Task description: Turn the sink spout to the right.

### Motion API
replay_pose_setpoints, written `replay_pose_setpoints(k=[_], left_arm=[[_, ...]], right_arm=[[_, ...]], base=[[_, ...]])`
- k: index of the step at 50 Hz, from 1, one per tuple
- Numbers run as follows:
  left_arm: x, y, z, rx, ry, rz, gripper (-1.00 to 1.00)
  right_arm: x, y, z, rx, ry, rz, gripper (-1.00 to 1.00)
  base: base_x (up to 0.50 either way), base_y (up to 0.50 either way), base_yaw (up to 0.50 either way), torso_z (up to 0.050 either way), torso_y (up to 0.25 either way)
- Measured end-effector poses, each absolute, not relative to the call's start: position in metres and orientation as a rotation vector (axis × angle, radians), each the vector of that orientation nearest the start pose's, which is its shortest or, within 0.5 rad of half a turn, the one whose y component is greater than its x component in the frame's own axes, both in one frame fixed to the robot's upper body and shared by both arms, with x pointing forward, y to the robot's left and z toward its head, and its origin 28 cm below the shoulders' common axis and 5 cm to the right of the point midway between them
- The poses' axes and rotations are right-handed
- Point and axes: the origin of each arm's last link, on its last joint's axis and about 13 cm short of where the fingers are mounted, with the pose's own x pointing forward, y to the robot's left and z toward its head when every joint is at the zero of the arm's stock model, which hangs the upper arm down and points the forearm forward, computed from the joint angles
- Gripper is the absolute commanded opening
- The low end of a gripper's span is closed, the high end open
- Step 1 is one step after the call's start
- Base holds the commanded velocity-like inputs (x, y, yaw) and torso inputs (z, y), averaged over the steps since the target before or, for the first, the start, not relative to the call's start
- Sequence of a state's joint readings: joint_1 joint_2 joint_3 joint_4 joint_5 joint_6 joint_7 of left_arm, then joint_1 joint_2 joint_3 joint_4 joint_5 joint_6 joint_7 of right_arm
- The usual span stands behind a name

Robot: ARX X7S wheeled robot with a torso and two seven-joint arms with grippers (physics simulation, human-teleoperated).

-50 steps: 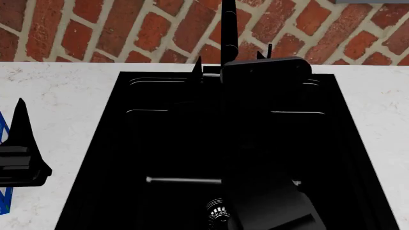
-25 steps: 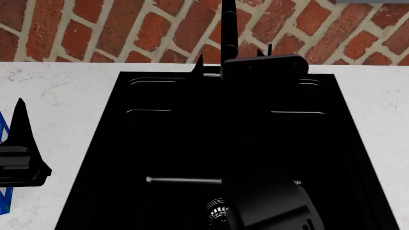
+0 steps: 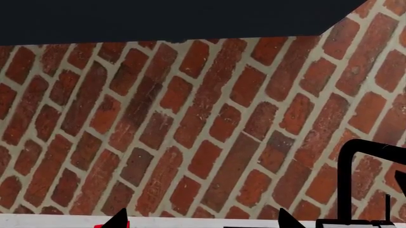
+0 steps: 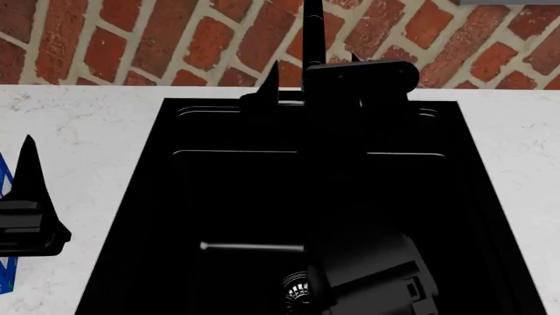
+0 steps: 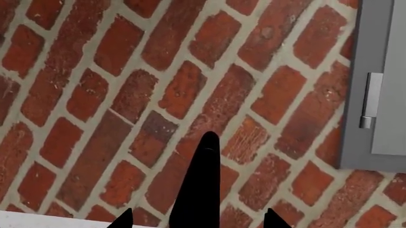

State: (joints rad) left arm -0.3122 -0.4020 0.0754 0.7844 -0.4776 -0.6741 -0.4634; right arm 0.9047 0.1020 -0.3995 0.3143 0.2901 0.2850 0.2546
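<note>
head view: the sink, a black rectangular basin, is set in a pale speckled countertop below a red brick wall. a round metal drain strainer shows at the basin's near end. the sink spout rises as a slim black tube at the middle of the sink's far rim, against the bricks.

the right gripper is up at the spout's outstretched arm, its two pointed fingertips spread, one on either side of the arm; contact cannot be confirmed. the right wrist view agrees: the spout stands between the two tips, with a grey cabinet door off to one side.

the left gripper is over the countertop, well apart from the sink. in the left wrist view its tips are spread, and the spout's bent arm is visible.
</note>
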Motion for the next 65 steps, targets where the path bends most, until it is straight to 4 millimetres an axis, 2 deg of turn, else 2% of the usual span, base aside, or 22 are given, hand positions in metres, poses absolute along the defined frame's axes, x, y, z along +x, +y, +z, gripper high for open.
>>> replay_pose_setpoints(k=[31,65], left_arm=[[0.212,0.227,0.188,0.02,-0.335,0.065,1.0],[0.213,0.227,0.188,0.021,-0.335,0.064,1.0]], right_arm=[[0.385,-0.059,0.191,-0.058,-0.253,0.049,1.0],[0.38,-0.075,0.198,-0.08,-0.274,-0.037,1.0]], base=[[0.0,0.0,0.0,0.0,0.0],[0.0,0.0,0.0,0.0,0.0]])
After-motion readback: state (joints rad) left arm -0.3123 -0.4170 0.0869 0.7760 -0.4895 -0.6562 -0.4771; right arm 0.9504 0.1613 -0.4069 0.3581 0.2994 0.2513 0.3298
